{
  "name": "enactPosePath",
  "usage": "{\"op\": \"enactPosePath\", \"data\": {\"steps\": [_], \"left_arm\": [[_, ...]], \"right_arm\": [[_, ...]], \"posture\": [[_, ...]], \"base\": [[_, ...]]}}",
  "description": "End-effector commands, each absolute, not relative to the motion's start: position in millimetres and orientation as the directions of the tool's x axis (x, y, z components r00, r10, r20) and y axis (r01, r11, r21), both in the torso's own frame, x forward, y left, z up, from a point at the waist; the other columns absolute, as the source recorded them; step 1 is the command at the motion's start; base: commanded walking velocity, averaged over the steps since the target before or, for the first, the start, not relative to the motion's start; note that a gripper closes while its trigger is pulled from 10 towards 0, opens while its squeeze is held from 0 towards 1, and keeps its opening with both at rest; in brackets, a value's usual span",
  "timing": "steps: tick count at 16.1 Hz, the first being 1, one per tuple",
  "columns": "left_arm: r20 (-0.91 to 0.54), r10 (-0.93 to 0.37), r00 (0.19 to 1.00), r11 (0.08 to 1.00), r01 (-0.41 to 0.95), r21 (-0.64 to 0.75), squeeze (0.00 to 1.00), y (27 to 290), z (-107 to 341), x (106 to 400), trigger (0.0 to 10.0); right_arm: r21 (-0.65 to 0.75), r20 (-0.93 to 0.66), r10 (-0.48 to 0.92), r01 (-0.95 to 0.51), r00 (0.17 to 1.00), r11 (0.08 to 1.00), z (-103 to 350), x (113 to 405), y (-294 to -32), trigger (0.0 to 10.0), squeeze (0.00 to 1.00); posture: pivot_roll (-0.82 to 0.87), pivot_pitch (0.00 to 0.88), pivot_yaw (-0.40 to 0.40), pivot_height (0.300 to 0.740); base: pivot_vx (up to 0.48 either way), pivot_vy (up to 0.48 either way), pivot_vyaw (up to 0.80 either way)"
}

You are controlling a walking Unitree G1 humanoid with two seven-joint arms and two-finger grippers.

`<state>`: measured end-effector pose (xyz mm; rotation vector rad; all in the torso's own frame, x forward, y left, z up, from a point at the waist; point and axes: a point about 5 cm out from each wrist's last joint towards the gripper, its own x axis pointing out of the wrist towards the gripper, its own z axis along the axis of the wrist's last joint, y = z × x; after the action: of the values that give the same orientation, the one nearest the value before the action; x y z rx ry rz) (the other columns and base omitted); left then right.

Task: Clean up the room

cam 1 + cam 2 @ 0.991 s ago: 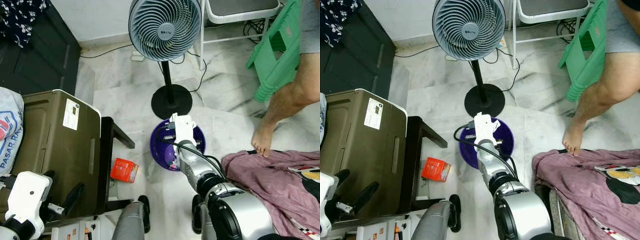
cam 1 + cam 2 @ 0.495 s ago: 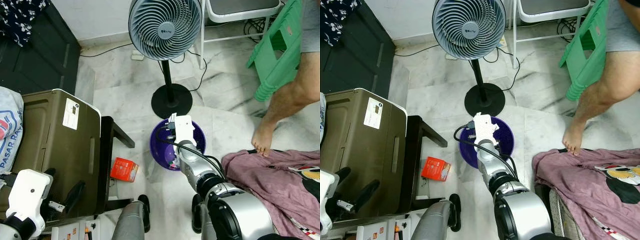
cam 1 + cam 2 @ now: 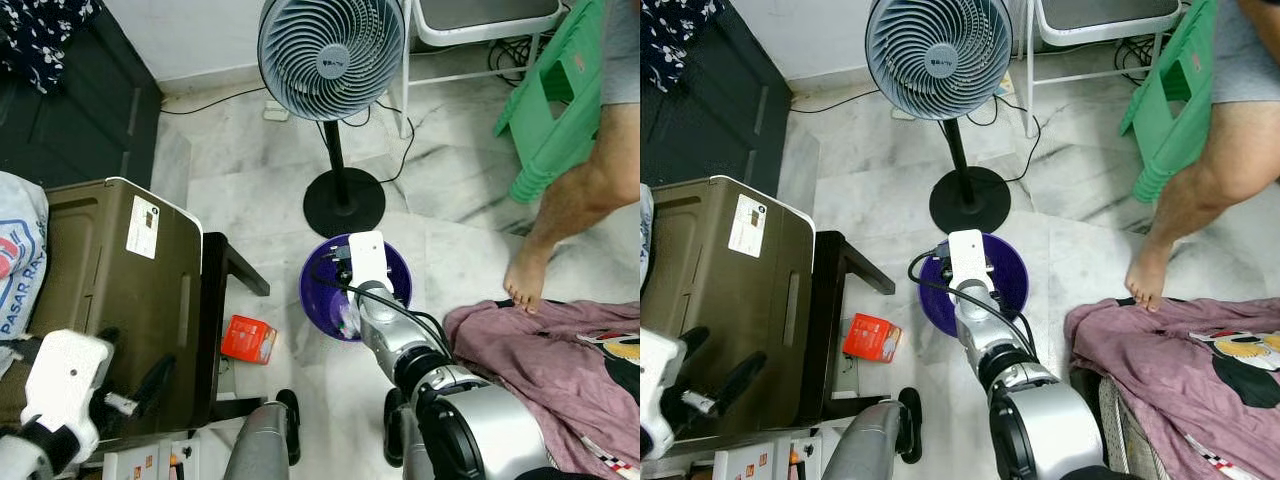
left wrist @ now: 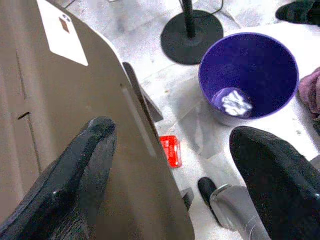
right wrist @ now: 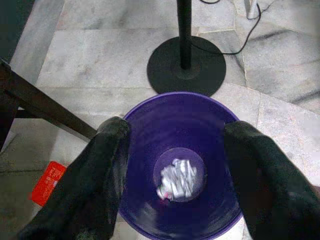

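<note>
Crumpled silvery scrap point(image 5: 176, 184) lying at the bottom of the purple bin point(image 5: 145, 125), on the marble floor just before the fan base point(image 5: 186, 71). Right gripper point(image 5: 175, 150) poised straight over the bin mouth, fingers point(image 5: 102, 165) spread and empty; best lifted straight up, clear of the rim. Left gripper point(image 4: 170, 165) spread beside the brown box point(image 4: 60, 120); red packet point(image 3: 247, 340) on the floor likely next.

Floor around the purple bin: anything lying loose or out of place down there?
Yes. A small red box lies on the marble floor between the purple bin and the black stand, outside the bin. The crumpled wrapper already sits at the bin's bottom, under the open right claw.
</note>
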<state>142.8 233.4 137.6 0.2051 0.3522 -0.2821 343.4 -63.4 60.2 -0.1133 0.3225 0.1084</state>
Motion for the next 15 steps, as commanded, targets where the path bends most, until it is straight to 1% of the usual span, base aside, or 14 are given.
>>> {"op": "enactPosePath", "data": {"steps": [1,4,5,7,9,10,11,12,13,14,15], "left_arm": [[-0.401,-0.209,0.892,0.946,0.289,0.149,0.00,238,131,141,10.0],[-0.351,-0.221,0.910,0.953,0.279,0.123,0.00,227,125,157,10.0],[-0.319,-0.223,0.921,0.958,0.267,0.101,0.00,219,121,169,10.0],[-0.297,-0.219,0.929,0.963,0.255,0.088,0.00,210,116,182,10.0],[-0.225,-0.202,0.953,0.974,0.219,0.053,0.00,196,115,208,10.0],[-0.195,-0.204,0.959,0.976,0.215,0.037,0.00,189,116,219,10.0],[-0.185,-0.207,0.961,0.976,0.216,0.029,0.00,186,116,224,10.0],[-0.159,-0.216,0.963,0.975,0.221,0.017,0.00,179,118,232,10.0],[-0.115,-0.232,0.966,0.972,0.234,0.005,0.00,165,119,244,10.0],[-0.105,-0.235,0.966,0.972,0.237,0.001,0.00,162,119,246,10.0],[-0.083,-0.235,0.968,0.972,0.236,-0.002,0.00,156,119,253,10.0]], "right_arm": [[-0.068,-0.353,0.105,-0.138,0.930,0.988,54,338,-58,10.0,1.00],[-0.057,-0.333,0.150,-0.179,0.931,0.982,55,339,-61,10.0,1.00],[-0.074,-0.326,0.186,-0.221,0.927,0.972,52,336,-64,10.0,1.00],[-0.059,-0.330,0.220,-0.252,0.918,0.966,49,334,-67,10.0,1.00],[-0.037,-0.277,0.303,-0.326,0.912,0.945,49,325,-68,10.0,1.00],[-0.025,-0.256,0.317,-0.334,0.913,0.942,51,322,-70,10.0,1.00],[-0.019,-0.250,0.318,-0.333,0.915,0.943,53,322,-72,10.0,1.00],[-0.004,-0.230,0.313,-0.323,0.921,0.946,56,317,-74,10.0,1.00],[-0.011,-0.159,0.287,-0.292,0.945,0.956,68,305,-83,10.0,1.00],[-0.010,-0.151,0.271,-0.275,0.951,0.961,70,301,-87,10.0,1.00],[0.027,-0.160,0.215,-0.213,0.963,0.977,73,297,-99,10.0,1.00]], "posture": [[0.37,0.321,0.184,0.740],[0.30,0.278,0.146,0.740],[0.27,0.252,0.125,0.740],[0.21,0.215,0.101,0.740],[0.15,0.147,0.072,0.740],[0.12,0.118,0.062,0.740],[0.12,0.112,0.061,0.740],[0.08,0.078,0.056,0.740],[0.06,0.036,0.049,0.740],[0.05,0.023,0.047,0.740],[0.04,0.000,0.044,0.740]], "base": [[0.000,0.000,0.00],[0.000,0.000,0.00],[0.000,0.000,0.00],[0.000,0.000,0.00],[0.000,0.000,0.00],[0.000,0.000,0.00],[0.000,0.000,0.00],[0.000,0.000,0.00],[0.000,0.000,0.00],[0.000,0.000,0.00],[0.000,0.000,0.00]]}}
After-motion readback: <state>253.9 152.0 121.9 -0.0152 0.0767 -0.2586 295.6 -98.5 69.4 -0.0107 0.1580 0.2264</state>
